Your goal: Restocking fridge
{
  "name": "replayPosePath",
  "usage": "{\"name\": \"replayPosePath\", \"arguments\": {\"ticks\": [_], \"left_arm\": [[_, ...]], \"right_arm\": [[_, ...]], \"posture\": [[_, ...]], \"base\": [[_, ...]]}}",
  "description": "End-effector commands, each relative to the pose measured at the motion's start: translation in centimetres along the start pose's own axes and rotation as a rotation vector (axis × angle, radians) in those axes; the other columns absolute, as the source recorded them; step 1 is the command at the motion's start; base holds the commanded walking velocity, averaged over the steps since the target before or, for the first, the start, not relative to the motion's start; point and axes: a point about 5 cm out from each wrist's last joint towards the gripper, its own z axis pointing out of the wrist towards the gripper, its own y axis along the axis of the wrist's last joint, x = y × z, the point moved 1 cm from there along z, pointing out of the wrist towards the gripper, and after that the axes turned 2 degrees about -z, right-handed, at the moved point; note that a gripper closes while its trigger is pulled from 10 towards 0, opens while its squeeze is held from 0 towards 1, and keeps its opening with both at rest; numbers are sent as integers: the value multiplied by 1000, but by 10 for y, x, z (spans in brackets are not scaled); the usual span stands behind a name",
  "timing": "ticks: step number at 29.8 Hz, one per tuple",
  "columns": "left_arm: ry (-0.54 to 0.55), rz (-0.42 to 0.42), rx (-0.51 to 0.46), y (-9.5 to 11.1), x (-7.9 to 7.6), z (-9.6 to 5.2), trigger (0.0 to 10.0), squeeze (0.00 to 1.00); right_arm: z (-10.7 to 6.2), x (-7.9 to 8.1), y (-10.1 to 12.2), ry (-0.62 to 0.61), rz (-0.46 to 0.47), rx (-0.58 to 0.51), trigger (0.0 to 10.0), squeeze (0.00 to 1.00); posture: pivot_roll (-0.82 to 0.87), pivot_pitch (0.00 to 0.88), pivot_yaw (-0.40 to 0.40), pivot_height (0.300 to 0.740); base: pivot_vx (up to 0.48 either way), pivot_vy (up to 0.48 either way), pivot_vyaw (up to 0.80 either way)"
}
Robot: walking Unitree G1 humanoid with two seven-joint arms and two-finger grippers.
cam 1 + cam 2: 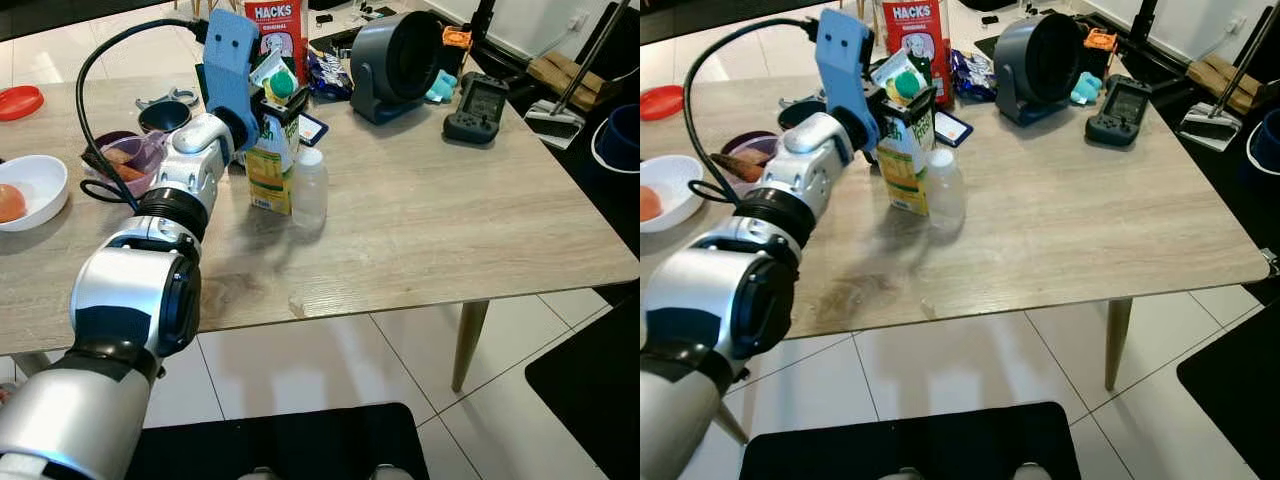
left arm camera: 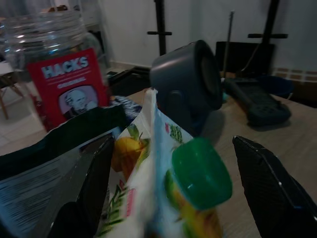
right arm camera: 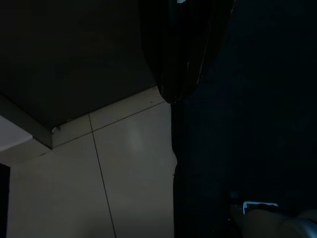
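Observation:
A yellow and green juice carton [image 1: 272,165] with a green screw cap [image 2: 200,171] stands upright on the wooden table [image 1: 450,230]. My left gripper [image 1: 278,95] reaches over the table and is open, with one black finger on each side of the carton's top. In the left wrist view one finger [image 2: 94,188] lies close against the carton, while the other [image 2: 272,188] stands clear of the cap. A small clear plastic bottle [image 1: 309,187] stands just to the right of the carton, touching or nearly touching it. My right gripper [image 3: 173,96] hangs idle over the tiled floor in the shade.
Behind the carton are a red Hacks jar [image 1: 276,30], a dark grey fan [image 1: 398,62] and a handheld device [image 1: 478,107]. A purple bowl [image 1: 125,160], a white bowl [image 1: 30,190] and a red plate [image 1: 18,102] sit to the left. A black mat [image 1: 290,440] lies at my feet.

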Motion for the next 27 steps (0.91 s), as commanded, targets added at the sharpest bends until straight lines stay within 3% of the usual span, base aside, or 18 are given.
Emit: {"name": "replayPosePath", "arguments": {"ticks": [1, 7, 8, 11, 12, 27], "left_arm": [[-25, -12, -25, 5, -6, 4, 10000, 0], [-27, 7, 16, -2, -9, 4, 10000, 0], [-22, 9, 28, -4, -8, 4, 7216, 0], [-19, 10, 34, -6, -8, 3, 7216, 0], [-23, 10, 40, -7, -8, 3, 0, 0], [-31, 11, 55, -11, -7, 1, 0, 0]], "right_arm": [[-1, 1, -10, -2, 17, 24, 10000, 0], [-1, 1, -8, -3, 17, 19, 10000, 0], [-1, 1, -8, -3, 18, 18, 10000, 0], [-1, 1, -8, -3, 18, 18, 10000, 0], [-1, 1, -8, -4, 19, 18, 10000, 0], [0, 2, -6, -4, 25, 15, 10000, 0]], "posture": [[-157, 192, 71, 740], [-157, 189, 73, 740], [-159, 190, 74, 740], [-159, 190, 74, 740], [-159, 190, 74, 740], [-154, 185, 74, 740]], "base": [[0, 0, 0], [0, 0, 0], [0, 0, 0], [0, 0, 0], [0, 0, 0], [0, 0, 0]]}}
